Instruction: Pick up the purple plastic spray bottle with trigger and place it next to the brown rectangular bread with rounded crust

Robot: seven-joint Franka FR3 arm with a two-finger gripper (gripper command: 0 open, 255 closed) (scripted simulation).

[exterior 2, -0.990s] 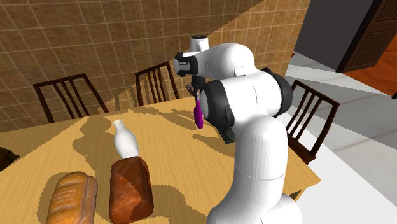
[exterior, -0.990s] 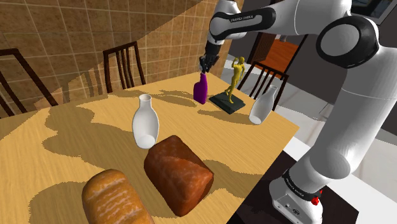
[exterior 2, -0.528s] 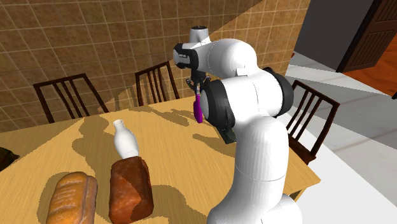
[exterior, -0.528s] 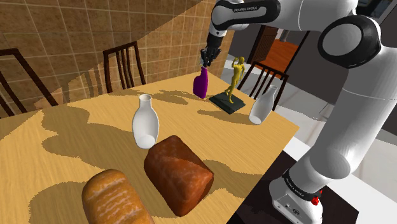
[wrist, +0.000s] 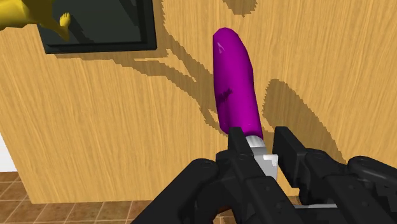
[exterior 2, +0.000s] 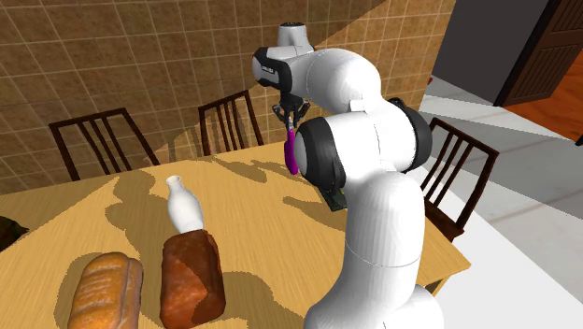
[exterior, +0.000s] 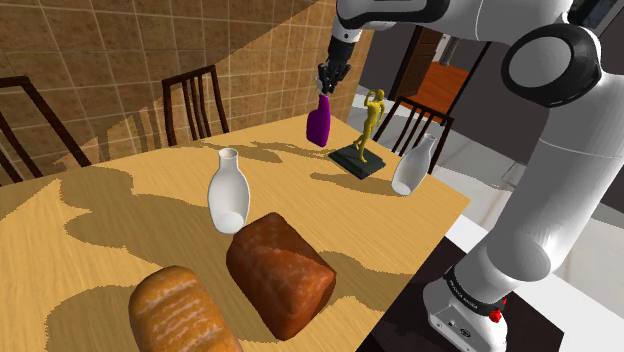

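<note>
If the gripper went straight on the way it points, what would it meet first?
The gripper clasps the purple bottle, which hangs in that line; beyond it lies bare wooden table, so the bottle's bottom would likely touch there first.

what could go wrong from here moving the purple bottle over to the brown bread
1. The gripper clasps the purple bottle at its narrow top, with the body hanging below, so it might swing or slip on a fast move.
2. The white vase stands between the bottle and the dark brown loaf; a low path could knock it over.
3. The yellow figurine stands close beside the bottle; a sideways swing may clip it.
</note>
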